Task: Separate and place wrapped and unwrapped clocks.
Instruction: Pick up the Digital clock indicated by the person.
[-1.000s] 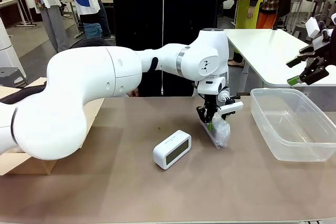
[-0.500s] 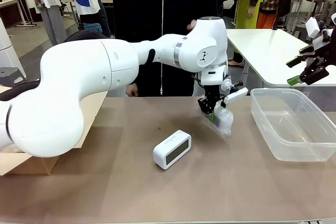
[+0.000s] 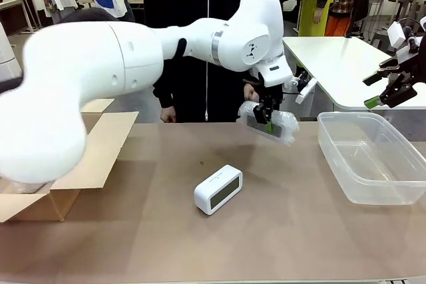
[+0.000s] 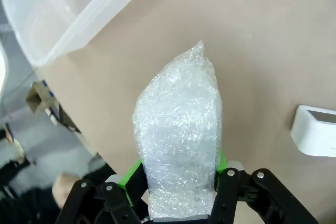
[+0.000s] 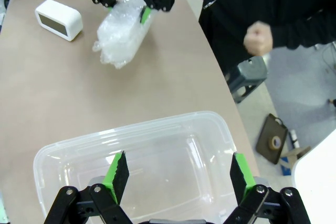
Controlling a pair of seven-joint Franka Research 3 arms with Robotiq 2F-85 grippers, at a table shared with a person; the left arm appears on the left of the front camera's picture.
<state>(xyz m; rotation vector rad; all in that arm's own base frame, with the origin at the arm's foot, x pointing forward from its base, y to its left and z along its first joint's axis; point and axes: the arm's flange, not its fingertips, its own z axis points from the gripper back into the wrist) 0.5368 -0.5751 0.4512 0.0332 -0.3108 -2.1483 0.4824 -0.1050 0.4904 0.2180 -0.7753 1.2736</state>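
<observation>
My left gripper (image 3: pixel 267 119) is shut on a clock bundled in bubble wrap (image 3: pixel 269 124) and holds it in the air above the table, left of the clear plastic bin (image 3: pixel 369 157). The left wrist view has the wrapped clock (image 4: pixel 178 135) clamped in that gripper (image 4: pixel 178 182), between its green pads. A bare white clock (image 3: pixel 217 189) with a dark screen lies on the table in the middle; it also appears as the unwrapped clock (image 5: pixel 58 19) in the right wrist view. My right gripper (image 5: pixel 176 174) hangs open above the bin, and shows as the right gripper (image 3: pixel 389 94) high at the right edge.
An open cardboard box (image 3: pixel 63 171) sits at the table's left edge. A person in black (image 3: pixel 206 38) stands at the far side, with a clenched hand (image 5: pixel 258 38). A white table (image 3: pixel 346 64) stands behind at the right.
My left gripper closed on the wrapped clock and lifted it off the table, tilting it. The right arm and the bare clock stayed put.
</observation>
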